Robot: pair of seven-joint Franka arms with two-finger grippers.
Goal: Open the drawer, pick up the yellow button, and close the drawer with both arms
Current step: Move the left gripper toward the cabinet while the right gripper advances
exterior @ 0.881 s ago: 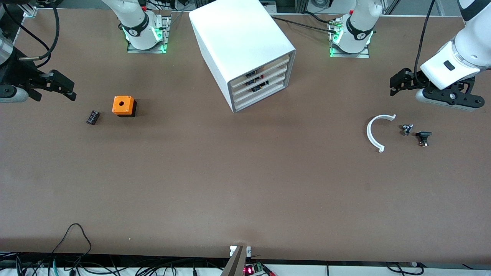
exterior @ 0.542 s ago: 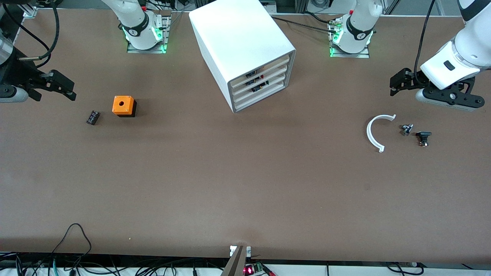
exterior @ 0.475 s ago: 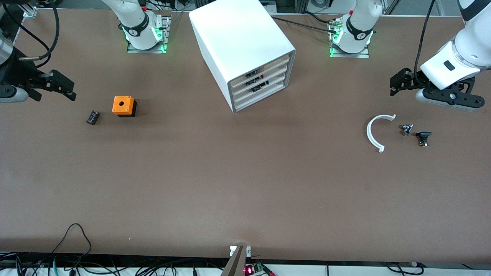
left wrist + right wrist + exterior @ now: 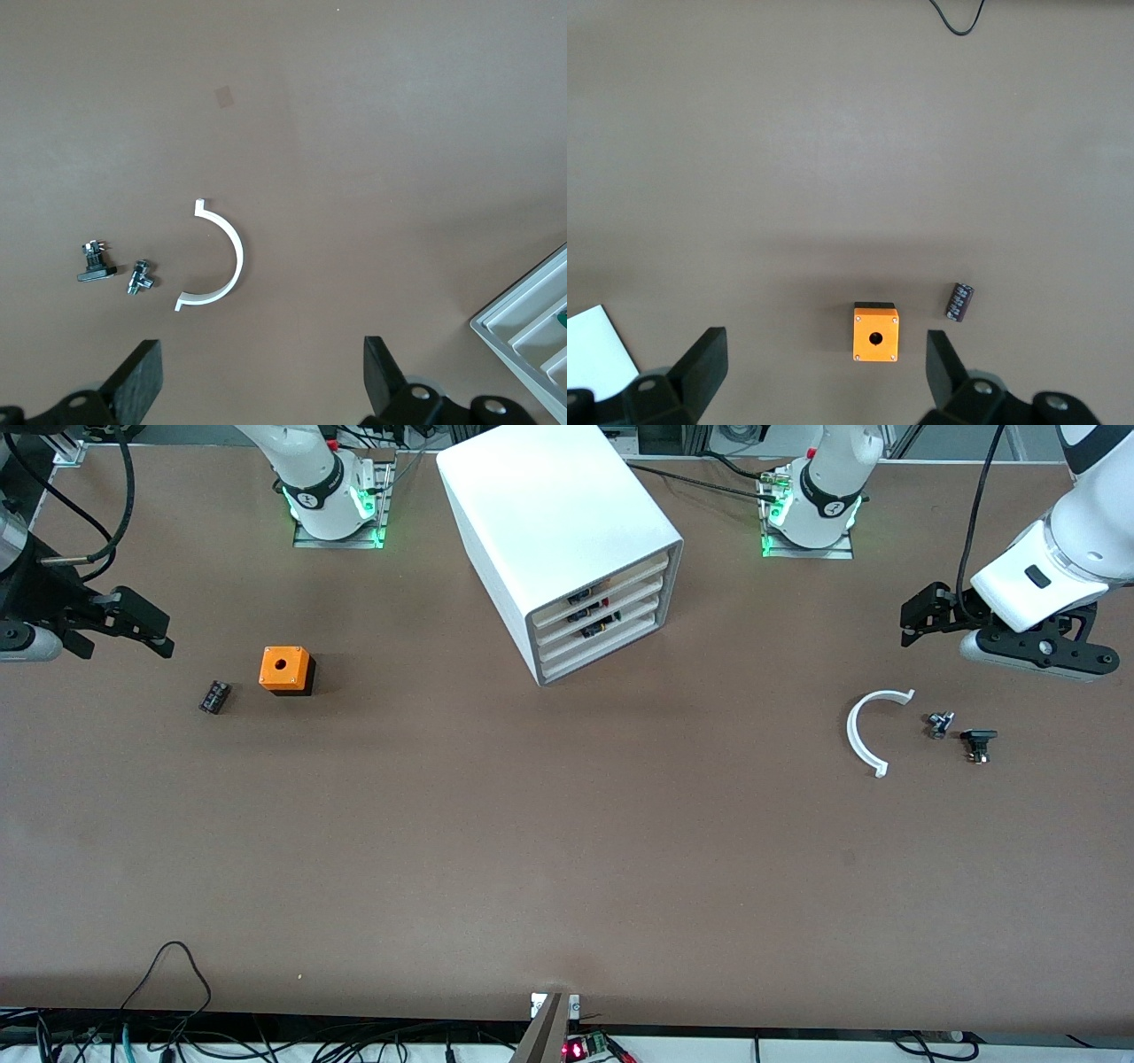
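Brown bench (image 4: 567, 850) all the way across, bases along the top. Starting at the right arm's end: right pincer (image 4: 133, 622) up over bare bench, fingers (image 4: 704, 365) spread wide, nothing held. Just near it, a small black cylinder part (image 4: 213, 696) lying flat, and beside that, toward the cabinet, an orange cube box (image 4: 285, 670) with a hole in its top. Both also plain in the right wrist view, box (image 4: 875, 332) and cylinder (image 4: 959, 302) a little apart.

On to the middle: big white cabinet (image 4: 549, 522) set at an angle, four tray drawers stacked in its front. Topmost drawer (image 4: 611, 581) shut, flush with the three below. Small dark parts glimpsed through the fronts; button not made out anywhere, cannot tell which tray has it.

Over to the left arm's end: white half-ring (image 4: 865, 731) flat on the bench, then two tiny dark parts, a metal bit (image 4: 939, 724) and a black clip (image 4: 978, 743), side by side, not touching. Left pincer (image 4: 921, 613) hanging over the bench above them, fingers (image 4: 142, 381) wide apart, empty.
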